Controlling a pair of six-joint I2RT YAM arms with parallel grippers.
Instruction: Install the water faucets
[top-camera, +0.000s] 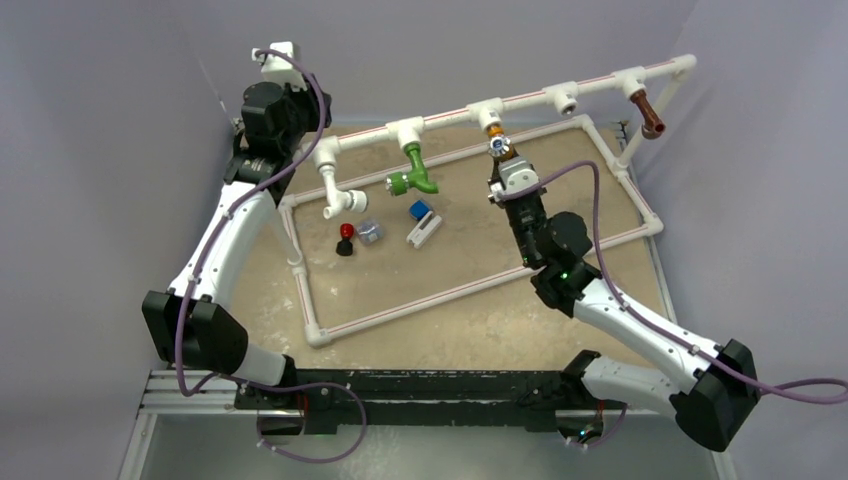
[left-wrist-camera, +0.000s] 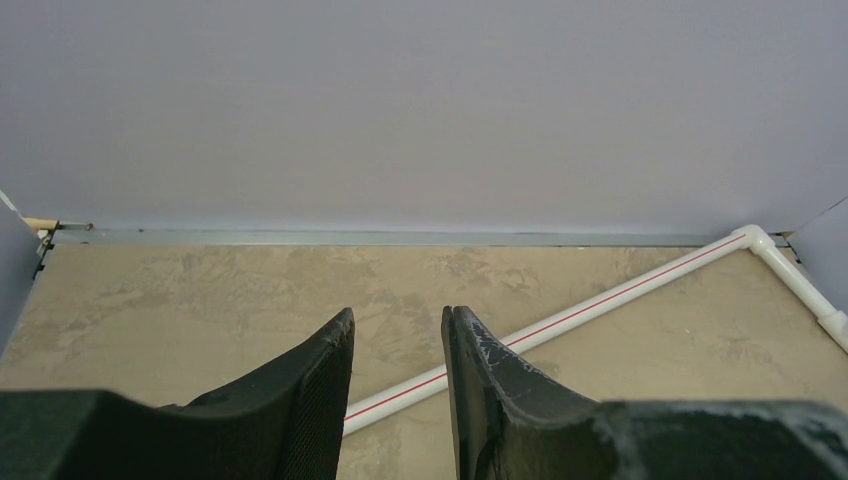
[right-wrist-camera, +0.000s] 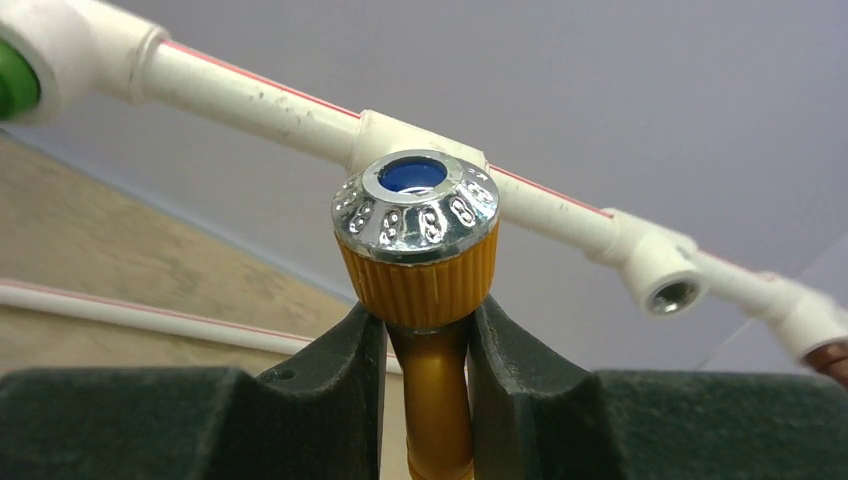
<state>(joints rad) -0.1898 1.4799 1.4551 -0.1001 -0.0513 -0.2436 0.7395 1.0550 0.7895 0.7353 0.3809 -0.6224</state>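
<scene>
The right gripper (right-wrist-camera: 427, 318) clamped the orange faucet (right-wrist-camera: 418, 270) by its neck, near the white tee (top-camera: 489, 113) at the table's twelve o'clock. The left gripper (left-wrist-camera: 398, 330) stood narrowly parted and empty over the mottled tan tabletop (left-wrist-camera: 200, 290), below pale lilac walls (left-wrist-camera: 400, 100).

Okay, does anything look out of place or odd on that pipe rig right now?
Nothing looks broken or spilled. One tee socket stands empty between the orange faucet and the brown faucet, and a red-and-black knob lies loose on the table.
</scene>
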